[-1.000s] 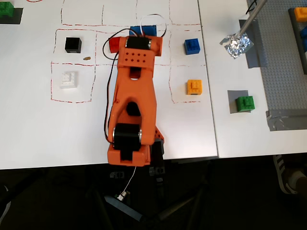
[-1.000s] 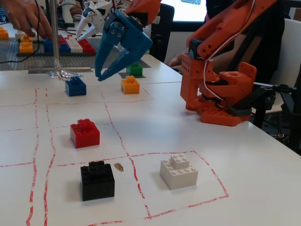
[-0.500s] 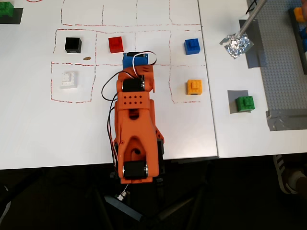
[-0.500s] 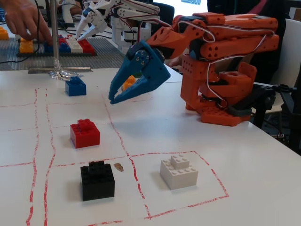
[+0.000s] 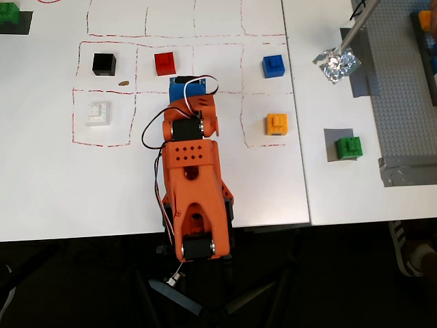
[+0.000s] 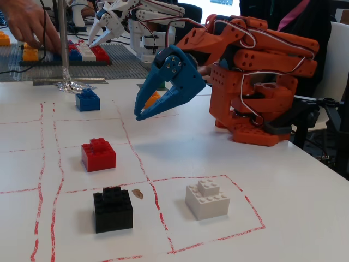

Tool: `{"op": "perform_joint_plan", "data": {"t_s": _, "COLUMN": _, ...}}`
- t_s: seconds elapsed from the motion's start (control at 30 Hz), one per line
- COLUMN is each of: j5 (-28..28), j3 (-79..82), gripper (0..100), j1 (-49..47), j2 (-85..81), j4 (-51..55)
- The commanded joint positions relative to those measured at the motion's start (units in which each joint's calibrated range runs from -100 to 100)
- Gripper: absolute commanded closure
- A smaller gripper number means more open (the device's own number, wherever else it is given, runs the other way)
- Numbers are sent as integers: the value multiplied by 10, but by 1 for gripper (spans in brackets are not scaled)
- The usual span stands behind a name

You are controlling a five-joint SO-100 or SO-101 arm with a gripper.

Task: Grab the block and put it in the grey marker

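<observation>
1. State of the arm: the orange arm (image 5: 191,171) is folded back over its base. The blue gripper (image 6: 143,111) hangs above the worktop (image 5: 225,198) with its jaws shut and nothing between them.
2. Position of the task item: the green block (image 5: 348,146) already rests on the grey marker (image 5: 332,145), overlapping its right edge in the overhead view. It stands well apart from the gripper, beyond the paper sheet's right border.
3. Risk, disturbed placement: any further approach could push the block off the marker. Cause: closing on a block that sits off-centre.
4. Risk, wrong target: the orange-yellow brick (image 5: 276,124) and the blue brick (image 5: 273,66) lie between the arm and the marker. A sweep toward the marker could knock or seize either one.
5. Risk, reach: the marker appears close to the arm's limit. A stretched pose could lower the jaws at a tilt.
6. Risk, obstruction: the crumpled foil (image 5: 336,64) and the grey baseplate (image 5: 403,102) stand near the marker and could snag the gripper.
</observation>
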Motion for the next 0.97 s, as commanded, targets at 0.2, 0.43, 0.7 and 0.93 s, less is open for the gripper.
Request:
{"op": "perform_joint_plan", "data": {"t_s": 0.2, "j5": -11, "j3": 9, "gripper": 100, "j1": 0, "j2": -15, "j4": 9}}
{"op": "perform_joint_plan", "data": {"t_s": 0.43, "j5": -13, "j3": 9, "gripper": 100, "j1": 6, "j2": -15, "j4": 9}}
{"op": "perform_joint_plan", "data": {"t_s": 0.7, "j5": -10, "j3": 9, "gripper": 100, "j1": 3, "j2": -15, "j4": 9}}
{"op": "perform_joint_plan", "data": {"t_s": 0.93, "j5": -10, "j3": 9, "gripper": 100, "j1": 2, "j2": -15, "j4": 9}}
